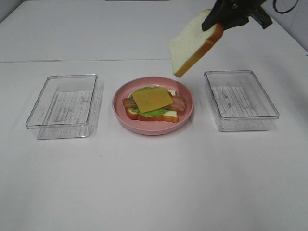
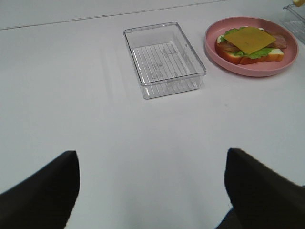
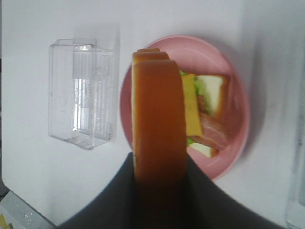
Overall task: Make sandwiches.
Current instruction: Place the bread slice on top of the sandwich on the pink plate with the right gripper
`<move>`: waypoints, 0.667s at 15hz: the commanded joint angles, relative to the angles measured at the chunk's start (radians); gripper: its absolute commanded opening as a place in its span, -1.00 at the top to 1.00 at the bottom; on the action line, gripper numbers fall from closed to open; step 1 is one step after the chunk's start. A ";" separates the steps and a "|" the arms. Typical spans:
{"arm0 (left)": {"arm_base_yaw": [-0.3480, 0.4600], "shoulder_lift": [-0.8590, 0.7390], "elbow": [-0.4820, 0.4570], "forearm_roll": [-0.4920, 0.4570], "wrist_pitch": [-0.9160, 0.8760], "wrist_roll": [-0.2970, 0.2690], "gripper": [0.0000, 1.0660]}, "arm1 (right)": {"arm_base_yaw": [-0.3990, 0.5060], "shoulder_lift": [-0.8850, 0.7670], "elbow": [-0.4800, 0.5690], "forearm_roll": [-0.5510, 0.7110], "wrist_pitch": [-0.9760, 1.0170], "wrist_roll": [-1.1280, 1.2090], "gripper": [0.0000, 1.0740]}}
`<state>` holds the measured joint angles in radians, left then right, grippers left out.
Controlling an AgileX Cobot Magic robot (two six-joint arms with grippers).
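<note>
On the round pink plate [image 1: 119, 107] lies an open sandwich [image 1: 153, 103]: a bread slice at the base, green lettuce, bacon strips and a yellow cheese slice [image 1: 152, 100] on top. It also shows in the left wrist view as the sandwich [image 2: 250, 44] and in the right wrist view [image 3: 205, 119]. My right gripper [image 1: 217, 23] is shut on a second bread slice [image 1: 195, 44], held tilted in the air above and to the back right of the plate. The slice's crust edge [image 3: 158, 129] fills the right wrist view. My left gripper [image 2: 151, 191] is open and empty, high over the table.
A clear plastic tray [image 1: 63, 103] stands left of the plate and another clear tray [image 1: 240, 99] stands right of it. Both trays hold nothing. The white table [image 1: 154, 187] stretches toward the front.
</note>
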<state>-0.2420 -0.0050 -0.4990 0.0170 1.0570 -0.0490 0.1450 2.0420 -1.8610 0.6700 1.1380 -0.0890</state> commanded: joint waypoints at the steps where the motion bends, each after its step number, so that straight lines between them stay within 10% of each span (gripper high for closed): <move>1: -0.002 -0.021 0.001 0.000 -0.011 0.002 -0.49 | 0.069 0.046 0.006 0.057 -0.044 -0.006 1.00; 10: -0.002 -0.021 0.001 0.000 -0.011 0.002 -0.49 | 0.137 0.254 0.006 0.271 -0.115 -0.042 1.00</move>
<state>-0.2420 -0.0050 -0.4990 0.0170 1.0570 -0.0490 0.2810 2.2960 -1.8610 0.9170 1.0250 -0.1140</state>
